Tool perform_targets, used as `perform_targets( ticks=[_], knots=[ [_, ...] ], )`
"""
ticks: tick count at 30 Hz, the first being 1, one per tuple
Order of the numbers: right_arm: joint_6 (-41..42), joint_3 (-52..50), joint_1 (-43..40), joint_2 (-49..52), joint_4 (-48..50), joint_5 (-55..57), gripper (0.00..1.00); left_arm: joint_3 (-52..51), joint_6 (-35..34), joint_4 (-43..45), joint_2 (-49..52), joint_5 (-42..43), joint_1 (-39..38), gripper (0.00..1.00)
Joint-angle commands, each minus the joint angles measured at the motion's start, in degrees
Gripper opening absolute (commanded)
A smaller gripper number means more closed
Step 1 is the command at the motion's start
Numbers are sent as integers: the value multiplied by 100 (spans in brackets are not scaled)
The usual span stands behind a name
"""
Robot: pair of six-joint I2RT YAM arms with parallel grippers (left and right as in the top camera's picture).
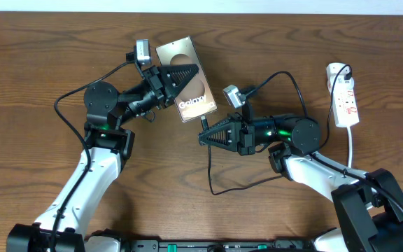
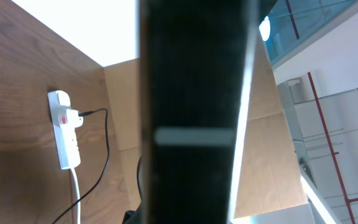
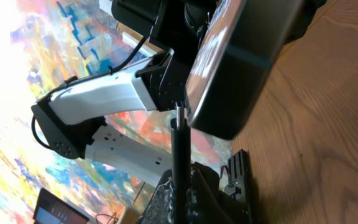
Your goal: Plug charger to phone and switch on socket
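The phone [image 1: 175,53], brownish with white "Galaxy" text, is held tilted above the table by my left gripper [image 1: 187,78], which is shut on its front and back faces. In the left wrist view the phone [image 2: 194,112] fills the middle as a dark slab. My right gripper [image 1: 203,136] is shut on the black charger plug [image 3: 180,155]. The plug tip points up at the phone's lower edge [image 3: 241,68] and sits right by it; I cannot tell if it touches. The charger cable [image 1: 213,178] loops over the table. The white socket strip [image 1: 345,98] lies at the far right, also seen in the left wrist view [image 2: 64,130].
The charger's cable [image 1: 289,77] runs from a plug at the strip's round end across to my right arm. The strip's thick white cord [image 1: 350,147] runs toward the front edge. My left arm [image 3: 104,102] shows behind the phone in the right wrist view.
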Motion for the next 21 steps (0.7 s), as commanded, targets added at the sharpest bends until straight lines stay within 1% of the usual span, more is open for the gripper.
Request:
perform_targets(
  ticks=[1,17,21],
  knots=[
    [59,-33,20,-9,146,48,1,92,52,101,-85,66,33,7],
    [57,-33,26,-9,94,44,1,92,-35,101,-85,44,33,7],
    [59,-33,26,-9,83,46,1,92,-214,101,-85,35,33,7]
  ],
)
